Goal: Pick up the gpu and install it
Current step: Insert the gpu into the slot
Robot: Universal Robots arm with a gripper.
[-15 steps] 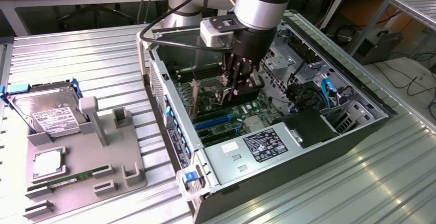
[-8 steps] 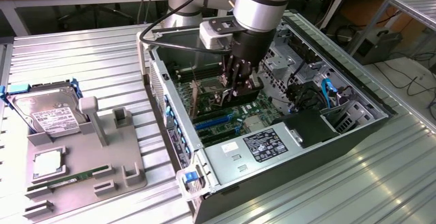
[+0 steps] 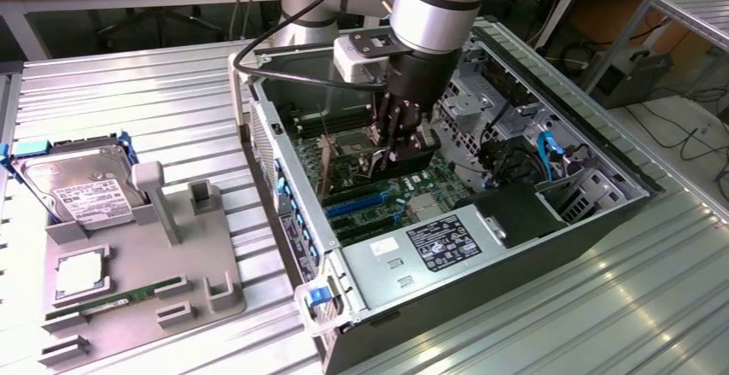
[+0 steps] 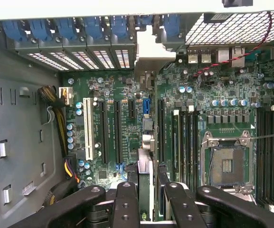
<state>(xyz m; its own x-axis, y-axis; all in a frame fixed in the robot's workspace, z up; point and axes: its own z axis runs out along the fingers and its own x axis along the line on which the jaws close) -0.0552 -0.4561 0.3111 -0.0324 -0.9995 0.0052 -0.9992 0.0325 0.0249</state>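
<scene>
Gripping the gpu edge-on, partly closed claw over the motherboard slots.

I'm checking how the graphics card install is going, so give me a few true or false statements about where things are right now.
1. The gripper is inside the open black computer case. True.
2. The thin black gpu card with silver bracket lies on the grey plastic tray. False: the gripper holds it over the green motherboard.
3. The silver hard drive with white label sits on that tray. True.
4. The gripper holds a narrow green RAM stick. False: that stick lies on the tray.
</scene>
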